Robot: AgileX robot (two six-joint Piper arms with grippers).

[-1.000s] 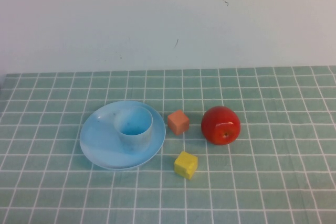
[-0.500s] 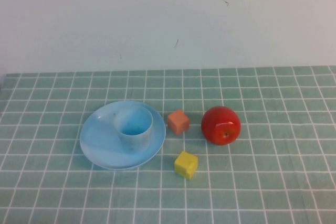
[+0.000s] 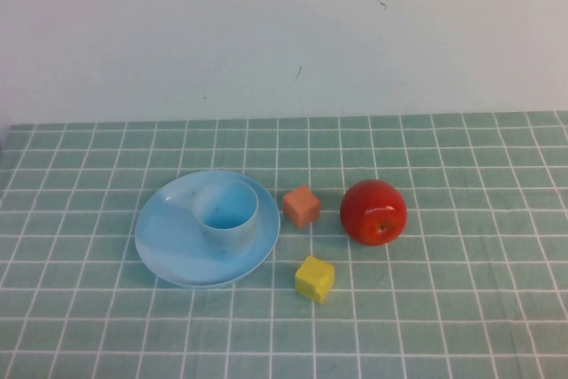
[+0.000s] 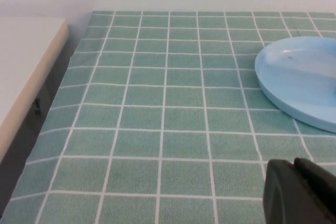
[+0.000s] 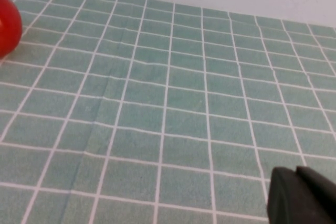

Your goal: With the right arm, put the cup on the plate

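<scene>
Already upright on the plate (image 3: 173,246), the cup (image 3: 227,216) stands well apart from both claws, left claw (image 4: 307,195) and right claw (image 5: 304,198), whose grip cannot be told.

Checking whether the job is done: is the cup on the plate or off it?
On it: the cup stands upright on the plate. Neither the left gripper nor the right gripper touches it.

Neither arm appears in the high view. In the left wrist view only a dark corner of the left gripper (image 4: 299,192) shows, cut by the frame edge, and the plate (image 4: 294,77) runs off the side. In the right wrist view the right gripper (image 5: 302,195) is likewise a cropped dark corner, and the red apple (image 5: 8,30) is sliced by the edge. The cup (image 3: 227,217) hides part of the plate.
</scene>
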